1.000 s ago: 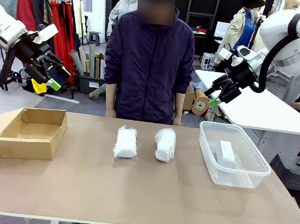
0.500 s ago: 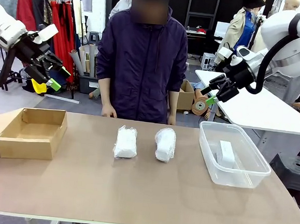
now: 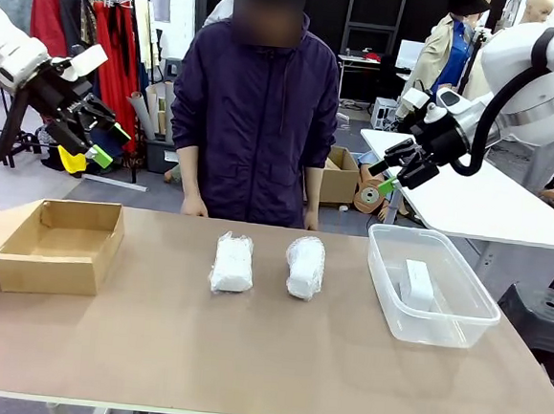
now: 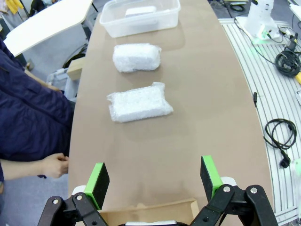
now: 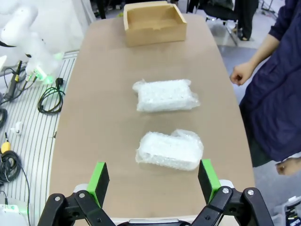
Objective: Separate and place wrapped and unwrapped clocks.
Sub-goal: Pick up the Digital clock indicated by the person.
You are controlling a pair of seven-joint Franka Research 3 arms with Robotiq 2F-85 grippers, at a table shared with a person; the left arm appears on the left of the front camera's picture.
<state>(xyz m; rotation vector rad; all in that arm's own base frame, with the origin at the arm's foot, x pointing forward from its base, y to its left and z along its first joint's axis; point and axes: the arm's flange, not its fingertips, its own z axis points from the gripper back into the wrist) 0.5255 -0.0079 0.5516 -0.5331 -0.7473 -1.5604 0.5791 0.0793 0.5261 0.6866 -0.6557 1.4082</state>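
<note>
Left fingers (image 4: pixel 99 181) are spread wide, up in the air and holding nothing. The cardboard box (image 3: pixel 46 273) sits right below them; its near wall shows between the pads in the left wrist view. Ahead of them on the surface (image 3: pixel 246 358) lie both wrapped clocks: the left bundle (image 3: pixel 232 262) nearer, the right bundle (image 3: pixel 305 266) beyond it, a clear gap between the two. Neither is touched. Our read is that both are light, with a stiff core under a soft, crinkly wrap. The film will squash and may slide before the pads bite, so we'd close across the short width at mid-length, low on the body, not on the loose wrap ends. Past the bundles is the clear plastic tub (image 3: pixel 431 320) with the bare clock (image 3: pixel 417 283) already lying inside. It's smooth, hard and likely slippery, so it would need a square grip on its long flat sides. Right fingers (image 5: pixel 99 181) are also spread wide, empty and raised above the tub's side nearest the bundles. In the right wrist view the right bundle lies straight ahead between the pads, the left bundle lies past it, and the box is at the far end. We'd take each bundle from straight above.
</note>
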